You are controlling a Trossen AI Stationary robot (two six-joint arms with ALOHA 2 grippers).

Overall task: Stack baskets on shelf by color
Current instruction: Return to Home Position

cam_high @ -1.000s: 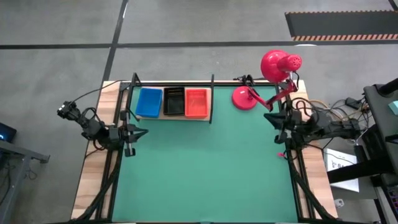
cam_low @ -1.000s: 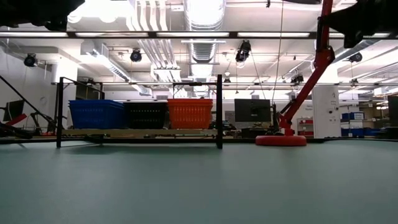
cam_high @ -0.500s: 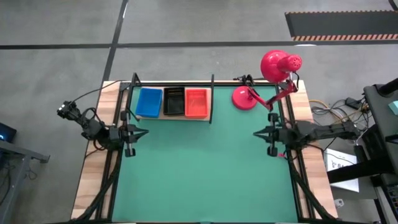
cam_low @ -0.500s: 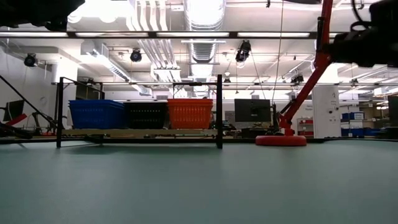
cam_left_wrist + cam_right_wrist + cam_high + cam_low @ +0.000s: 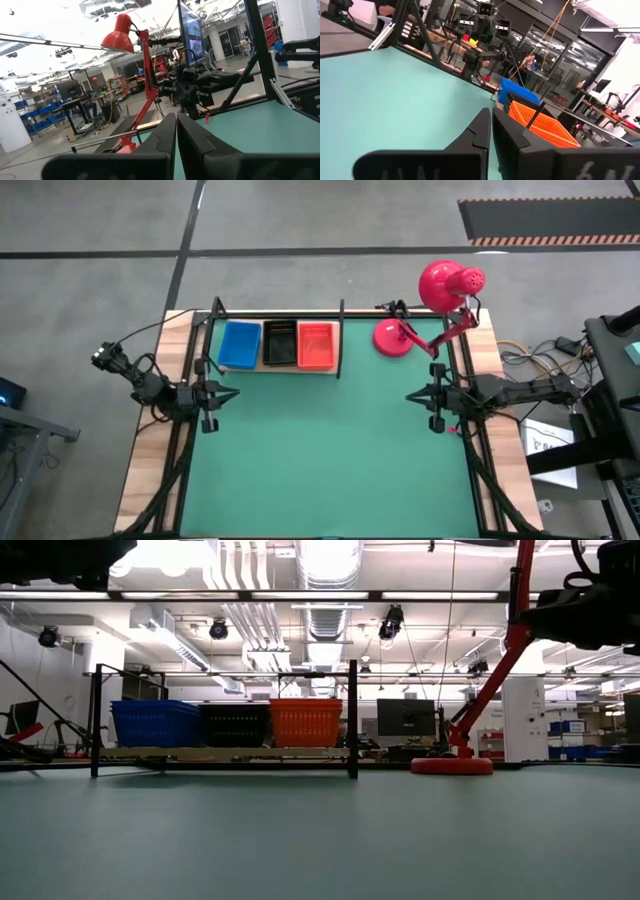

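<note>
Three baskets stand side by side on the wooden shelf (image 5: 330,371) at the table's far edge: blue (image 5: 240,344), black (image 5: 280,344), orange-red (image 5: 317,345). The low view shows them in a row: blue (image 5: 154,723), black (image 5: 234,724), orange-red (image 5: 305,722), resting on their bottoms. My left gripper (image 5: 233,392) hovers at the table's left edge, shut, empty. My right gripper (image 5: 410,396) hovers at the right edge, shut, empty, pointing at the table's middle. The right wrist view shows the blue basket (image 5: 517,91) and the orange-red one (image 5: 542,125).
A red desk lamp stands at the far right corner, base (image 5: 392,338) on the mat, head (image 5: 446,284) above. The green mat (image 5: 330,460) covers the table between the arms. Black metal posts (image 5: 352,719) frame the shelf. Cables lie beside the right arm.
My right arm has swung from the far right corner by the lamp toward the table's near side and turned, so that its gripper now points at the table's middle. The left arm and the baskets have stayed where they were.
</note>
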